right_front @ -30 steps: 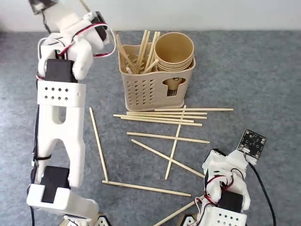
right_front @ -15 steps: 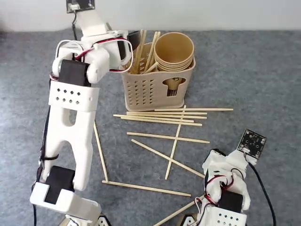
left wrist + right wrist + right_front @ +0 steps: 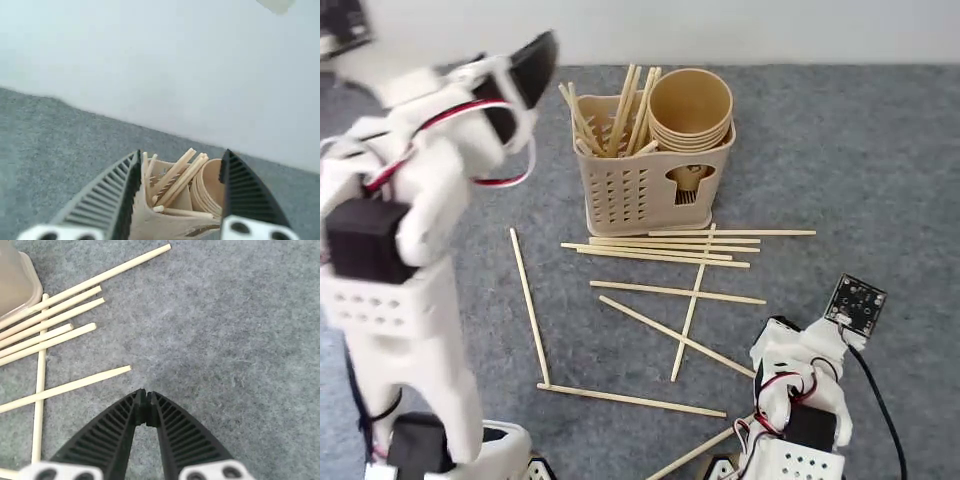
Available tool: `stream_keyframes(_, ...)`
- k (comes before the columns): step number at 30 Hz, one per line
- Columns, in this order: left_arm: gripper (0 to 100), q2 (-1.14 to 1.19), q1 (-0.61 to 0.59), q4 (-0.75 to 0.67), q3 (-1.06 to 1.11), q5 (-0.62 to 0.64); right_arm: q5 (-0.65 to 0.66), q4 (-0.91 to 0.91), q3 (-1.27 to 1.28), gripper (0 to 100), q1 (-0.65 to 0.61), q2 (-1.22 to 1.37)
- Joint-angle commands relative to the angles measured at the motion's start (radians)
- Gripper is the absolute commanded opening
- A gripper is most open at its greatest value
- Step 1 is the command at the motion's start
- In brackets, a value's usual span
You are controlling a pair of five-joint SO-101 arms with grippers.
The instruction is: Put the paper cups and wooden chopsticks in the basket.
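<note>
A beige perforated basket (image 3: 650, 185) stands at the back of the grey mat. It holds a stack of paper cups (image 3: 691, 105) and several wooden chopsticks (image 3: 620, 110). More chopsticks (image 3: 665, 250) lie scattered on the mat in front of it. My left gripper (image 3: 525, 75) is raised left of the basket, open and empty; its wrist view looks past the fingers (image 3: 122, 190) at the basket (image 3: 165, 222) and cups (image 3: 207, 187). My right gripper (image 3: 146, 407) is shut on nothing, low over bare mat near loose chopsticks (image 3: 55, 315).
The right arm (image 3: 805, 390) rests folded at the front right edge. A long chopstick (image 3: 528, 303) lies left of centre and another (image 3: 632, 400) lies near the front. A pale wall (image 3: 160, 65) rises behind the mat.
The left arm has pulled back from the basket rim, up and to the left, its gripper now open and empty. The right arm has not moved.
</note>
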Motion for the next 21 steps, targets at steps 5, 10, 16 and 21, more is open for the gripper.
stream_keyframes(5,24,-0.041,-0.068,0.287,0.042,-0.054,-0.005,0.004,0.015,0.9,0.007,-0.015)
stream_keyframes(10,24,-0.032,-0.138,0.264,0.335,-0.092,-0.005,0.007,0.015,0.9,0.007,-0.015)
stream_keyframes(16,24,0.052,-0.212,-0.015,0.722,-0.170,-0.005,0.008,0.015,0.9,0.007,-0.015)
stream_keyframes(21,24,0.201,-0.247,-0.359,0.918,-0.170,-0.005,0.008,0.015,0.9,0.007,-0.015)
